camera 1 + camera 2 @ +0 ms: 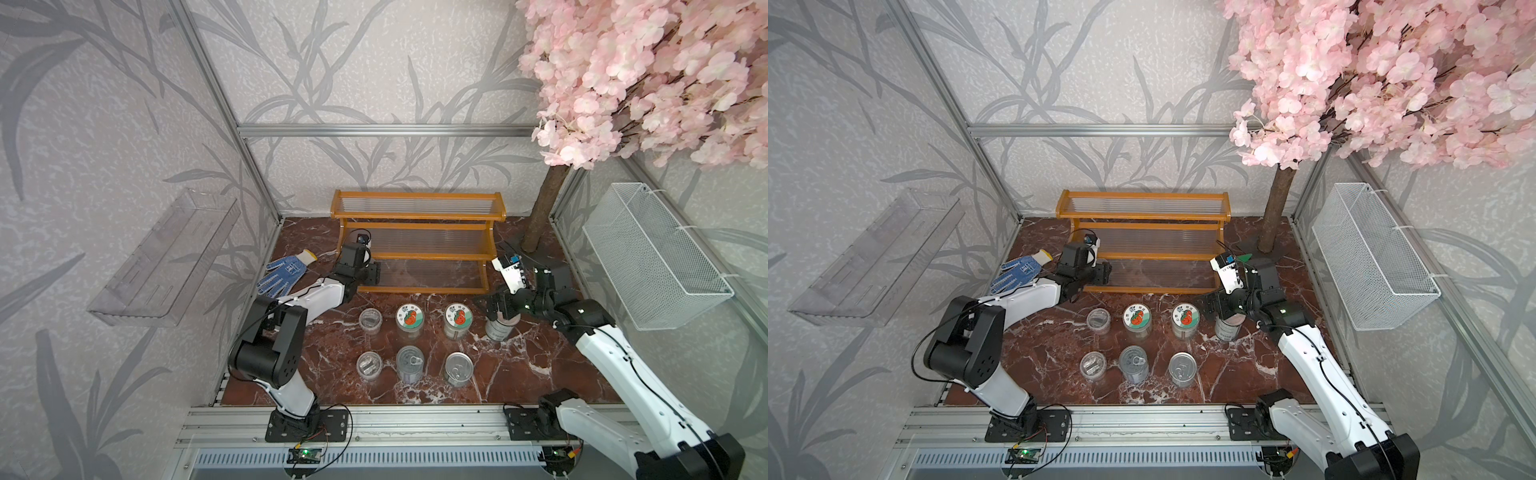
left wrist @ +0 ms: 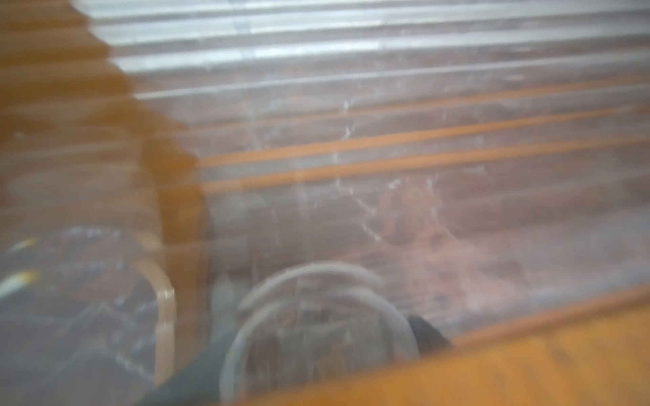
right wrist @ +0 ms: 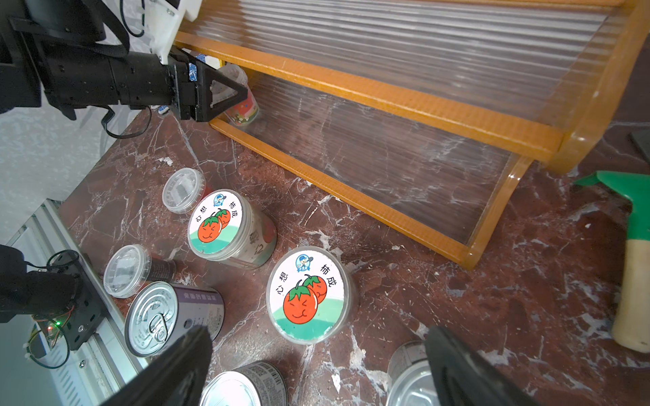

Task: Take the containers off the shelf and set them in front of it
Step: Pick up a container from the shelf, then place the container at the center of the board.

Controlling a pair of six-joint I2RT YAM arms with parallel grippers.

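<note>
While the left claw (image 3: 235, 94) clamps an upright clear plastic cup (image 3: 246, 109) on the shelf (image 3: 387, 94), the right claw (image 3: 318, 334) gapes.

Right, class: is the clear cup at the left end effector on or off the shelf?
On: the clear cup sits on the shelf, lowest tier, left end effector shut around it.

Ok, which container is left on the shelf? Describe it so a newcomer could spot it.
Find the orange-brown wooden shelf at the back of the marble table. On its lowest tier, at the end nearest the blue glove, is a clear plastic cup with the left claw shut around it. It alone is on the shelf; the rest stand on the table in front.
</note>
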